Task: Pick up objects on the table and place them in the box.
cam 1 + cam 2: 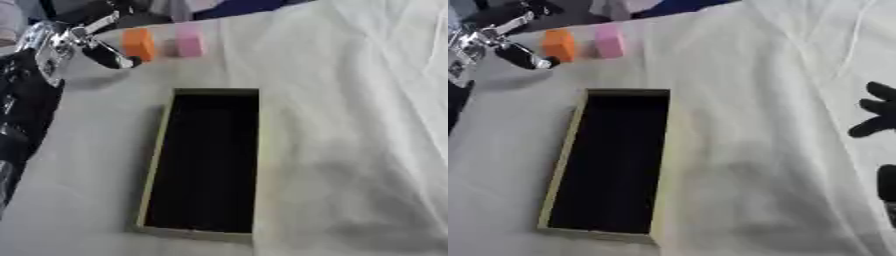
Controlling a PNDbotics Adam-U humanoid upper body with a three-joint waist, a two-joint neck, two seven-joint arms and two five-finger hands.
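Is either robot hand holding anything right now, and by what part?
Nothing is held. The left hand reaches toward the orange block without gripping it; the right hand rests open at the edge.

You see an orange block (pixel 138 44) beside a pale pink block (pixel 189 42), both plain, on a white cloth (pixel 350 100) with no pattern. Your box (pixel 154 165) has tan walls and a black inside. Your left hand (pixel 105 52) is black with silver joints, and your right hand (pixel 877 112) shows only black fingers at the right eye view's edge.
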